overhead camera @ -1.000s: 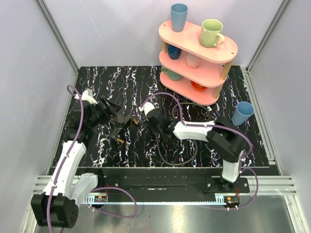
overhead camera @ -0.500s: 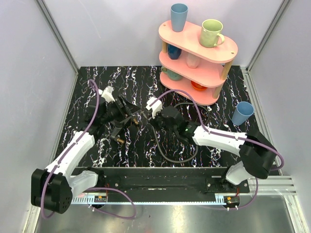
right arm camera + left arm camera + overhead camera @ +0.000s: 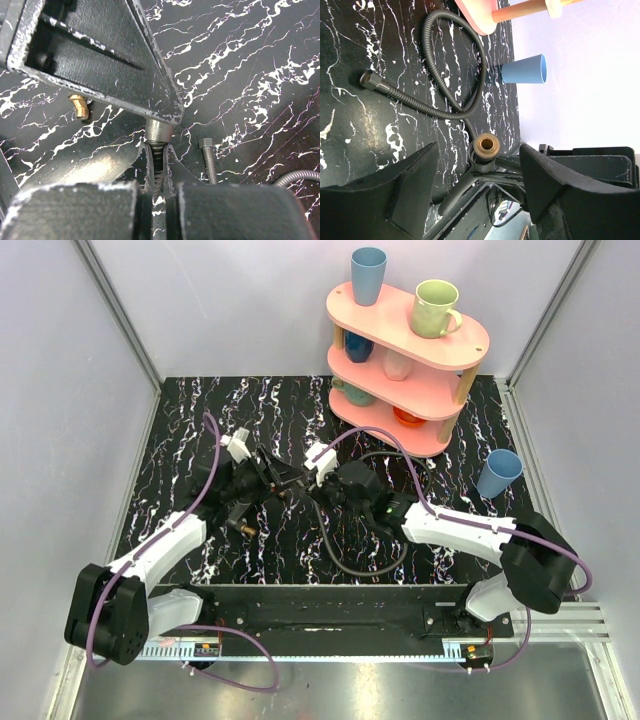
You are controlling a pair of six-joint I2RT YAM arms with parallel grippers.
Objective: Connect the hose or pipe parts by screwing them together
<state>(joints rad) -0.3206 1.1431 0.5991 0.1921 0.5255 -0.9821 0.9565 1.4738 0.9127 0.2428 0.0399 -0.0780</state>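
A black flexible hose loops over the marbled table. My right gripper is shut on the hose just behind its steel collar, holding that end up. In the left wrist view the held end shows an open brass fitting, facing the camera. My left gripper is open, with a finger on each side of the fitting and a gap to both. The hose's other end, a hex nut, lies on the table. A small brass elbow lies loose near the left arm.
A pink three-tier shelf holding cups and a green mug stands at the back right. A blue cup stands upright at the right. The two grippers meet at mid-table.
The left arm swung right toward the hose end in the right gripper, so the two grippers now meet. The left jaws have narrowed a little.
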